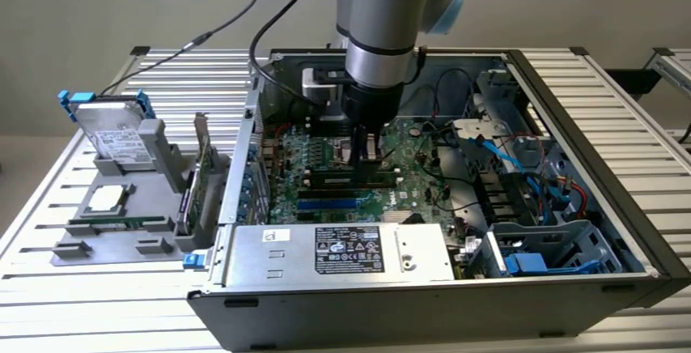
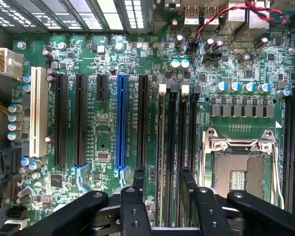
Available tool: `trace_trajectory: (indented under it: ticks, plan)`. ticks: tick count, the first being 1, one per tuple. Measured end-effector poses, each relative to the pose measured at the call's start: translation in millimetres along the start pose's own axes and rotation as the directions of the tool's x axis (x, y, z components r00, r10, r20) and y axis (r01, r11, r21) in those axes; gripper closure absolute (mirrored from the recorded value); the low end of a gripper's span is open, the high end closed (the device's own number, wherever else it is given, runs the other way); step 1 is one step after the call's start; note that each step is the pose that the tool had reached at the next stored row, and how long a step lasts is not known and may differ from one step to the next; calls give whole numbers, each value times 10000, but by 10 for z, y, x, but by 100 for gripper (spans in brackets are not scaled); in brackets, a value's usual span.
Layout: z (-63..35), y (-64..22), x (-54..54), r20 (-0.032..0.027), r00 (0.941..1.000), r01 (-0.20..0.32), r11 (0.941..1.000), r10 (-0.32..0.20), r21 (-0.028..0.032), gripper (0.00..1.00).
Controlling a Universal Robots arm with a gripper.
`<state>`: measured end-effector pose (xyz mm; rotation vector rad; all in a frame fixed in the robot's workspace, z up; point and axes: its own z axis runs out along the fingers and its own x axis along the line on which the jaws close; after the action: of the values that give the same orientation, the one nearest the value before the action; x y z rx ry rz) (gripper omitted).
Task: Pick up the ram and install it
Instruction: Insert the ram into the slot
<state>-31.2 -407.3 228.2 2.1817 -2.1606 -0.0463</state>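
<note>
My gripper (image 1: 365, 149) reaches down into the open computer case (image 1: 604, 126), just above the motherboard (image 1: 324, 167). In the wrist view the gripper (image 2: 162, 178) is open, its two black fingertips (image 2: 138, 176) straddling the memory slots (image 2: 173, 137) beside the processor socket. A thin grey-green strip that looks like the ram (image 2: 161, 147) seen edge-on lies along the slot with a white latch, between the fingers and touching neither. I cannot tell how deep it sits.
A silver power supply (image 1: 345, 252) closes the case's near side. A drive cage (image 1: 551, 248) and blue cables fill the exterior view's right. A grey fixture (image 1: 113, 215) holding a hard drive (image 1: 108, 134) stands outside on the left. Black, blue (image 2: 121, 123) and white (image 2: 38, 113) expansion slots flank the memory slots.
</note>
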Motion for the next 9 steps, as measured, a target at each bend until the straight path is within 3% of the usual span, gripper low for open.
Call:
trace_trajectory:
  ticks: [6, 9]
  plan:
    - [-196, 14, 6, 1, 10000, 1, 10000, -1, -67, 59]
    - [-213, 15, 6, 2, 10000, 2, 10000, -2, -86, 59]
